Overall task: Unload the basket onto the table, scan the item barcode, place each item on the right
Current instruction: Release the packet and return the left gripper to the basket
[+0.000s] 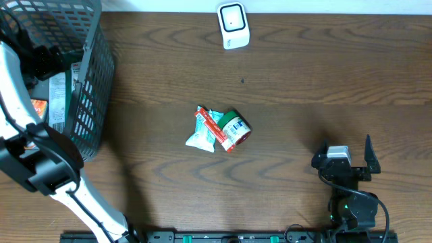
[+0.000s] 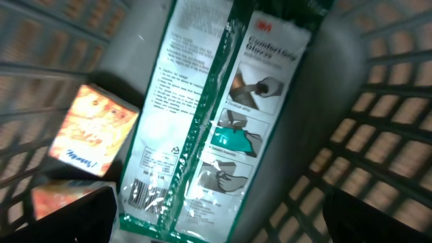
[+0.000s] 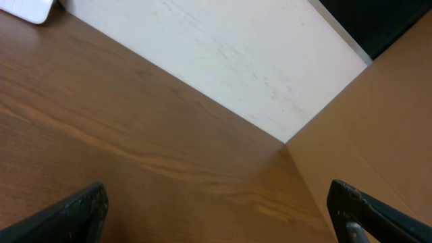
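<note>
My left arm (image 1: 20, 101) reaches down into the grey mesh basket (image 1: 91, 88) at the table's left. In the left wrist view, the left gripper (image 2: 223, 226) stands open just above a green-and-white 3M packet (image 2: 202, 115). The packet lies flat on the basket floor, and its barcode (image 2: 145, 192) shows near the left finger (image 2: 74, 212). Nothing is between the fingers. The white scanner (image 1: 233, 25) stands at the far middle edge of the table. My right gripper (image 1: 345, 143) rests open at the near right over bare wood (image 3: 202, 175).
An orange box (image 2: 94, 128) lies beside the packet in the basket, with another orange item (image 2: 57, 196) below it. A white-green pouch (image 1: 202, 131) and a red-green can (image 1: 235, 129) lie together mid-table. The basket's mesh walls (image 2: 378, 135) close in around the left gripper.
</note>
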